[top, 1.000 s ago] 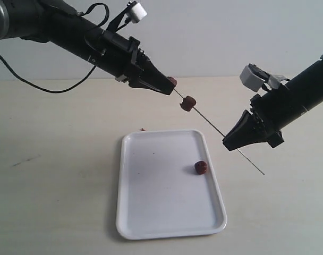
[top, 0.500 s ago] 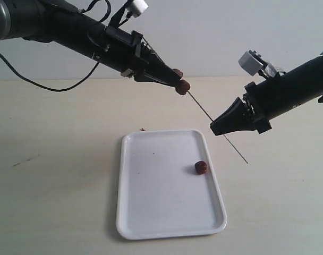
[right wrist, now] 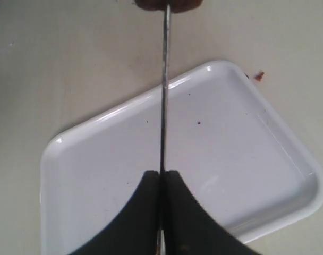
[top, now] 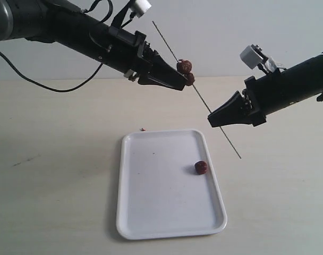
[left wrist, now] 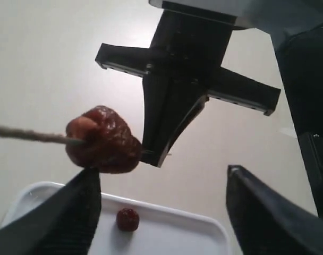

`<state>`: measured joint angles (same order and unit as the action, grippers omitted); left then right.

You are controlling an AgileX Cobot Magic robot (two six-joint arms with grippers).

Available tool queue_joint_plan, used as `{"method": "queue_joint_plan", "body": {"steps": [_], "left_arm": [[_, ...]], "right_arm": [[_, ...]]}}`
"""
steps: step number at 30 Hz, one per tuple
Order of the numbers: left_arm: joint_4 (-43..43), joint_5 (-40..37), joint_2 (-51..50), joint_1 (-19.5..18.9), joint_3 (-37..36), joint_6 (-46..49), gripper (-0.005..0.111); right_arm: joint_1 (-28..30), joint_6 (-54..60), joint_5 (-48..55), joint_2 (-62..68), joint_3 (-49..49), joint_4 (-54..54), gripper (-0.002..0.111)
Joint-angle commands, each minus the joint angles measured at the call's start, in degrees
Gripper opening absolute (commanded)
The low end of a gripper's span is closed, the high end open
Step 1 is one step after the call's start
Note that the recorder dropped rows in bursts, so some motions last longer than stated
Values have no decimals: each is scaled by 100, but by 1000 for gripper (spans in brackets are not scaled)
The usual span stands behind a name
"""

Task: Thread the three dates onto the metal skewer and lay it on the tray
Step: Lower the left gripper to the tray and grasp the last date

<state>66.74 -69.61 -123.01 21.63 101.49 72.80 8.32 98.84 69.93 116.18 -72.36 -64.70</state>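
Right claw (top: 210, 120) clamped low on the metal skewer (top: 200, 102) (thin, stiff, probably slick) slanting 11-to-5 o'clock — left claw (top: 181, 83) spread open beside two threaded dates (top: 186, 67) — third date (top: 201, 168) at 3 o'clock on the tray (top: 151, 202), likely soft, pinch its sides.

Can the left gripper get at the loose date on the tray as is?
Probably yes. The left gripper is open and empty; the wrinkled reddish-brown date lies uncovered on the white rectangular tray. It must first clear the thin metal skewer clamped by the right gripper.
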Motion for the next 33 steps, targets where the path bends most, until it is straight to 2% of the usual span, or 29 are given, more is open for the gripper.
{"method": "queue_joint_plan", "body": {"steps": [1, 5, 6, 11, 14, 17, 19, 23, 27, 30, 33], "left_arm": [[120, -35, 54, 18, -18, 21, 67], [-117, -35, 54, 18, -18, 21, 67], [-215, -35, 54, 29, -18, 21, 67], [-744, -35, 54, 168, -18, -87, 67], [-1158, 152, 54, 354, -18, -140, 67], [-1933, 875, 54, 705, -18, -569, 67], [-2696, 1548, 42, 1022, -18, -1355, 67], [-4409, 1756, -22, 1771, -18, -2066, 67], [-5856, 2081, -198, 2463, -18, -3469, 67], [-5993, 2129, -366, 2676, 20, -4161, 67], [-6051, 2081, -543, 2726, 149, -4703, 67]], "right_arm": [[2, 2, 4, -18, -2, -107, 0], [98, -204, 4, -55, -2, -43, 0], [145, -452, 4, -88, -2, 11, 0], [517, -2522, -1236, -427, -2, 604, 0], [705, -2694, -1112, -537, -2, 689, 0], [769, -2694, -1022, -550, -2, 690, 0], [784, -2704, -1021, -550, -2, 690, 0], [783, -2704, -1029, -550, -2, 738, 0], [850, -2707, -1034, -550, -2, 826, 0], [896, -2897, -1034, -550, -2, 899, 0], [919, -2993, -1034, -550, -2, 948, 0]]}}
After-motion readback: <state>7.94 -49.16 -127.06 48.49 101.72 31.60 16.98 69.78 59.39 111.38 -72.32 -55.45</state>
